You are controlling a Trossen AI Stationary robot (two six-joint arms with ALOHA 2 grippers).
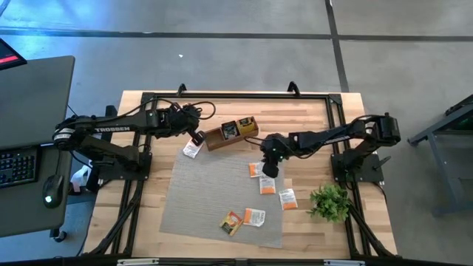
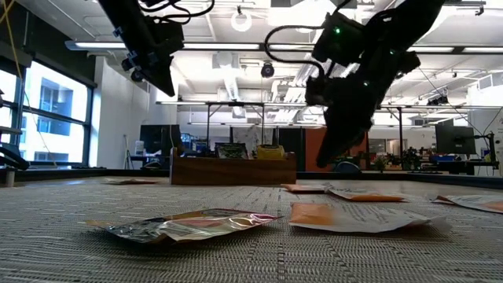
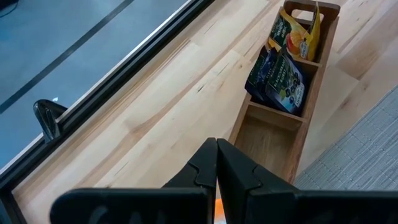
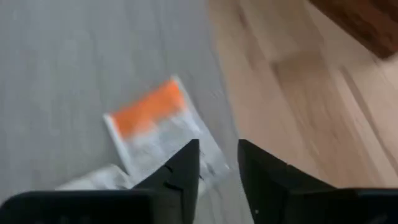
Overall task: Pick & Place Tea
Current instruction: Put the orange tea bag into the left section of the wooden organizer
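Observation:
Several tea sachets lie flat on the grey mat: white-and-orange ones and a yellow one. My right gripper hangs open just above the mat, with one white-and-orange sachet lying below and beyond its fingertips, untouched. My left gripper is shut and empty, raised near the wooden box. A sachet lies on the table below it. A dark sachet and a yellow one stand in the box.
The box's compartment nearest my left gripper shows only its wooden floor. A small green plant stands on the table right of the mat. A black frame rail runs along the table's far edge.

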